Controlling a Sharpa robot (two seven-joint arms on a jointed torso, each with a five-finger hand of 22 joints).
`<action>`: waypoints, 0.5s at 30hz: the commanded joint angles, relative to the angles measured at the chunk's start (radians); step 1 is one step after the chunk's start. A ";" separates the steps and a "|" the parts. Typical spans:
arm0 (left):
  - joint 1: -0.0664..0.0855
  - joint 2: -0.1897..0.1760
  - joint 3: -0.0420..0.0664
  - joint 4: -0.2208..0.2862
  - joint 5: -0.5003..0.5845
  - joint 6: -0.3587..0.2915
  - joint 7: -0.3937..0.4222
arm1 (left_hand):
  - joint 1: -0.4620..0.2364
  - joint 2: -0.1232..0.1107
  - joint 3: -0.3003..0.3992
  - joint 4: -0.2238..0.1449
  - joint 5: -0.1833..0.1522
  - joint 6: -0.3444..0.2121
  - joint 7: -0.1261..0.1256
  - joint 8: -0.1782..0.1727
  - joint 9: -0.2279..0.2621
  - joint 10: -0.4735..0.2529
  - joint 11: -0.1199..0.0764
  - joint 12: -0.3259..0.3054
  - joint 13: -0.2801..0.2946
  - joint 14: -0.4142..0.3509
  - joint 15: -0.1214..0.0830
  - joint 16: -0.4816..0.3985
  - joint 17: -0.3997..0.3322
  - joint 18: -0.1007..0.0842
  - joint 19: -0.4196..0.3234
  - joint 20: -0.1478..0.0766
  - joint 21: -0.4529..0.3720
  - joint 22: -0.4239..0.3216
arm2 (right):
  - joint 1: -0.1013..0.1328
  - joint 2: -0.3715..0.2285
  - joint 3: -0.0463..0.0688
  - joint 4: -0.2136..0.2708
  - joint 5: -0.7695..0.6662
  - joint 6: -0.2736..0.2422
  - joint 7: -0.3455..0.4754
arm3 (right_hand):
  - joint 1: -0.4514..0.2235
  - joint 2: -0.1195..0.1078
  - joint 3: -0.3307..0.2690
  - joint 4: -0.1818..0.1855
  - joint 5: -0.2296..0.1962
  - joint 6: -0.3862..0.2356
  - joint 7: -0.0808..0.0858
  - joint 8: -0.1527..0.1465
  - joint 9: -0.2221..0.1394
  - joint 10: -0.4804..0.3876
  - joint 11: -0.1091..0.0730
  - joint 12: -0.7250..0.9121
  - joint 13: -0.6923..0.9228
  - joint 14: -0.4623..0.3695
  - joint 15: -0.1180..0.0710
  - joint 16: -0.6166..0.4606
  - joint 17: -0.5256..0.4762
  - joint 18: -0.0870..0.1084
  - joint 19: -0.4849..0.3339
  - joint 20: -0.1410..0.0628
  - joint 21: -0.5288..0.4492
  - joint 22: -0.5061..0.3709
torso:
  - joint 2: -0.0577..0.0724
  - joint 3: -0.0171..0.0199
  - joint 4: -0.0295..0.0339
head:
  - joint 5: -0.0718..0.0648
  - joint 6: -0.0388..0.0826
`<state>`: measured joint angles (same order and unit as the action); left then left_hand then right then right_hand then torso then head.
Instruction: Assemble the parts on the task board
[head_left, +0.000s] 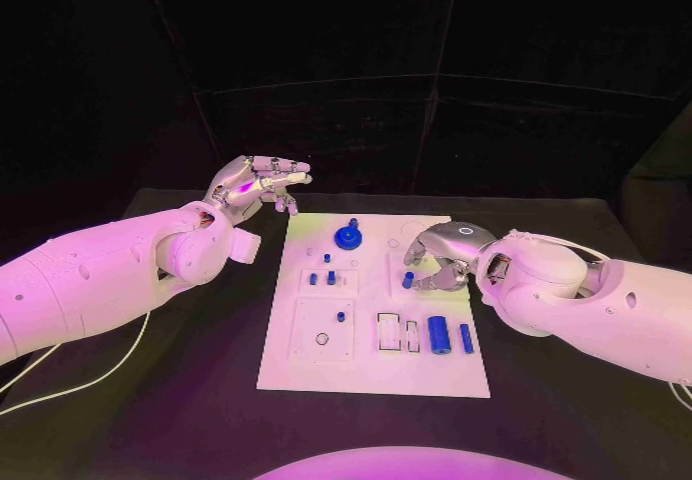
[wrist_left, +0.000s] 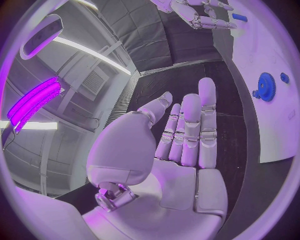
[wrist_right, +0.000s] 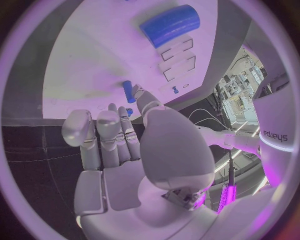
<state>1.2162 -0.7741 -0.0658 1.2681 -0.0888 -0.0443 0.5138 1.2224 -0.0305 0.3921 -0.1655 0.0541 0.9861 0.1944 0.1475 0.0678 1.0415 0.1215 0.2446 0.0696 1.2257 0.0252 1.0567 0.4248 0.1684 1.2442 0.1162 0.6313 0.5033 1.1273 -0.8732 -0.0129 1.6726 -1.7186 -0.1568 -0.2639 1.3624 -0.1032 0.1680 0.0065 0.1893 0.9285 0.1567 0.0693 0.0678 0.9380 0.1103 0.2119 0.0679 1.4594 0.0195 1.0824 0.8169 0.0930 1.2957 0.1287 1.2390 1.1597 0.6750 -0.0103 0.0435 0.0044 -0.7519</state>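
Basically: small blue peg (head_left: 408, 279) upright on task board below part-open right hand (head_left: 437, 262) | left hand (head_left: 257, 184) spread, held off-board | right one's nearer.

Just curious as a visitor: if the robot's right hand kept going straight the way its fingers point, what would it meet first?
Probably the small blue part below the right hand's fingertips, then the white task board beneath; depth is hard to judge.
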 joint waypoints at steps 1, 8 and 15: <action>0.001 0.001 0.001 -0.001 0.005 0.013 0.002 | 0.007 0.005 -0.006 -0.001 -0.003 -0.008 -0.001 0.005 0.000 -0.007 -0.003 0.006 -0.001 -0.006 0.001 -0.003 -0.002 0.014 -0.004 0.005 -0.004 -0.002 | 0.002 0.008 0.001 -0.004 -0.001 0.026 0.020 | 0.013 0.011 -0.006 -0.002 0.007 0.011 -0.004 0.000 0.002 0.020 -0.007 0.014 0.001 -0.004 -0.005 0.007 0.004 0.011 0.001 -0.007 0.001 0.005 | 0.000 -0.0010 0.0002 | 0.002 -0.001; 0.001 0.004 0.000 -0.002 0.005 0.014 0.001 | 0.007 0.005 -0.006 -0.001 -0.003 -0.008 -0.001 0.005 0.000 -0.007 -0.003 0.006 -0.001 -0.006 0.001 -0.003 -0.002 0.014 -0.004 0.005 -0.004 -0.002 | 0.001 0.024 0.000 -0.024 0.024 0.088 0.037 | 0.036 0.045 0.022 -0.003 -0.005 0.025 0.002 0.001 0.001 0.110 -0.016 0.034 -0.005 0.007 -0.014 0.038 0.032 0.002 0.029 -0.015 0.032 0.041 | 0.001 -0.0014 0.0001 | 0.001 -0.002; 0.000 0.005 0.000 -0.005 0.005 0.015 0.000 | 0.007 0.005 -0.006 -0.001 -0.003 -0.008 -0.001 0.005 0.000 -0.007 -0.003 0.006 -0.001 -0.006 0.001 -0.003 -0.002 0.014 -0.004 0.005 -0.004 -0.002 | 0.000 0.030 0.000 -0.035 0.027 0.109 0.042 | 0.040 0.049 0.057 0.001 -0.007 0.068 0.001 0.010 0.004 0.165 -0.022 0.016 -0.006 0.017 -0.017 0.078 0.074 -0.007 0.055 -0.019 0.066 0.081 | 0.001 0.0001 -0.0013 | 0.003 -0.003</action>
<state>1.2151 -0.7706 -0.0664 1.2631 -0.0888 -0.0416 0.5124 1.2224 -0.0305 0.3921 -0.1655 0.0540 0.9861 0.1944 0.1475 0.0678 1.0415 0.1215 0.2446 0.0696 1.2258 0.0252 1.0567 0.4239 0.1683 1.2442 0.1162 0.6313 0.5026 1.1265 -0.8448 -0.0135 1.6374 -1.6994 -0.0839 -0.2381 1.4030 -0.0625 0.2217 0.0075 0.1863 0.9927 0.1567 0.0749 0.0707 1.0996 0.0895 0.2309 0.0629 1.4632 0.0083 1.1569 0.8882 0.0930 1.3456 0.1101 1.3016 1.2377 0.6754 -0.0107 0.0435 0.0078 -0.7551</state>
